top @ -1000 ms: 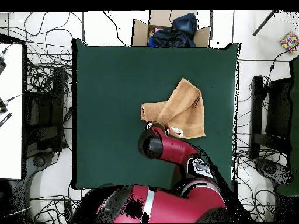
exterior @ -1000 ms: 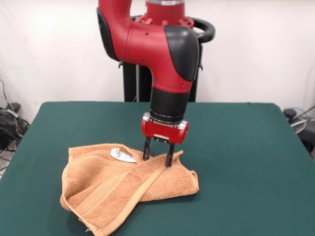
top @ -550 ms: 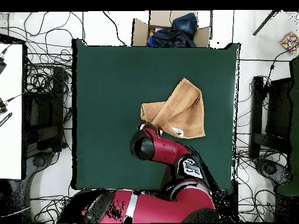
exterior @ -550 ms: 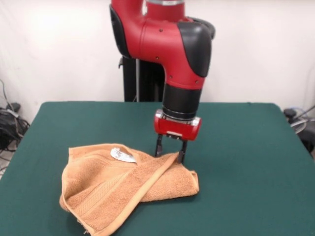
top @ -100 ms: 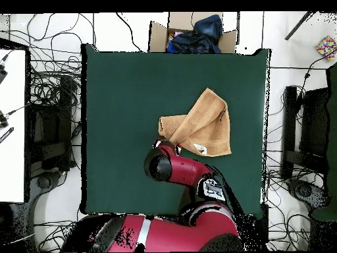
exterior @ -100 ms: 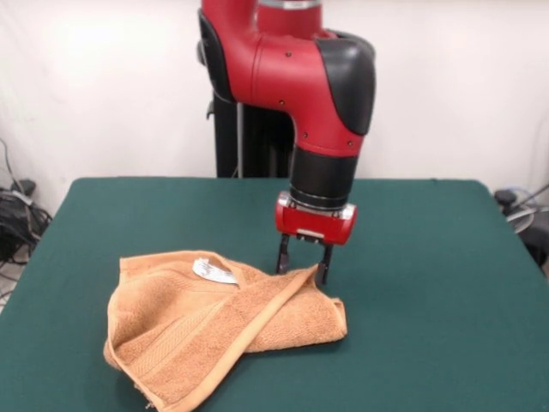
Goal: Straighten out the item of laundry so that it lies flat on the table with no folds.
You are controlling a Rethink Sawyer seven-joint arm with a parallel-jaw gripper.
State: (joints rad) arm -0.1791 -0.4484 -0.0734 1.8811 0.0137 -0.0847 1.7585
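The item of laundry (exterior @ -100 ms: 214, 326) is an orange-tan towel lying crumpled on the green table (exterior @ -100 ms: 412, 257), with one flap folded diagonally over the rest and a white label (exterior @ -100 ms: 214, 271) showing on top. My gripper (exterior @ -100 ms: 303, 262) stands open at the towel's far right corner, its two black fingers (exterior @ -100 ms: 282, 256) reaching down either side of the raised corner tip. I cannot tell whether they touch the cloth. In the overhead view the towel (top @ -100 ms: 201, 125) lies right of the table's (top @ -100 ms: 125, 99) middle, and the arm (top @ -100 ms: 172, 168) hides the gripper.
A cardboard box (top @ -100 ms: 191, 33) holding dark cloth stands past the table's far edge in the overhead view. Cables cover the floor on both sides, and a white surface (top @ -100 ms: 12, 125) lies to the left.
The arm has moved right in the front view, taking the open gripper from the towel's folded middle to its far right corner. The towel has barely changed shape.
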